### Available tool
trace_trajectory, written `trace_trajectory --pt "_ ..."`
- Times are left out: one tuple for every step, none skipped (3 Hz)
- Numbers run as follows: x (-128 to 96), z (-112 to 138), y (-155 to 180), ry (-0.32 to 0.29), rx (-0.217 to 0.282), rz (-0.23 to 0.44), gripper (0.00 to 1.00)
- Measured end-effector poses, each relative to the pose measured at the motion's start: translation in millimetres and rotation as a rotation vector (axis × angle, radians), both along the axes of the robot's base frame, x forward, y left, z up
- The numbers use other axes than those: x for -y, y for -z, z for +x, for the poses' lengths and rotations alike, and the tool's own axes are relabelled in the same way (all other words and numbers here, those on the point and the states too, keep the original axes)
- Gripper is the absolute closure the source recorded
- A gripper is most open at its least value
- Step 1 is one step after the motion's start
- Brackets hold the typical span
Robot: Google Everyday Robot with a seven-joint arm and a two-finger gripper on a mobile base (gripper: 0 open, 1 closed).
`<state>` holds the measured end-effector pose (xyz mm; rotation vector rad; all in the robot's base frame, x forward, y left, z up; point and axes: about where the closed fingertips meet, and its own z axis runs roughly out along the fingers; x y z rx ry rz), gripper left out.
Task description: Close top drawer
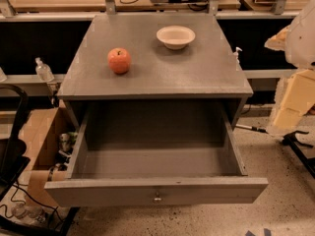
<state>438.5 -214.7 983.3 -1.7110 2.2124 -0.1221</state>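
One top drawer (pixel 156 191) at six o'clock, with one metal knob (pixel 157 197). On the bench (pixel 197 75) are one apple (pixel 119 60) at ten o'clock and one bowl (pixel 175 36) at one o'clock. Beside the bench are two bottles: one squat bottle (pixel 43 70) at nine o'clock and one pump bottle (pixel 237 53) at three o'clock. One cardboard box (pixel 42 132) at eight o'clock. One pale arm part (pixel 299 82) at three o'clock; its pincer is partly in view.

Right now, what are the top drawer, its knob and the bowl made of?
The top drawer looks like wood painted flat grey: matte, with board edges showing. Its knob looks like metal, small and shiny. The bowl seems pale plastic or paper; hard to tell. The end effector hangs at the right edge, away from the drawer.
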Motion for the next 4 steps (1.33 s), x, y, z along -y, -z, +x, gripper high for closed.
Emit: trace_trajectory --pt "0.0 0.0 0.0 0.0 0.0 0.0 0.0" --pt "6.6 -16.7 38.8 0.038 -0.037 0.08 0.03" --pt "15.5 -37.2 87.5 0.082 -0.089 0.149 0.25" --pt "10.2 -64.1 141.9 0.1 -0.128 0.251 0.5"
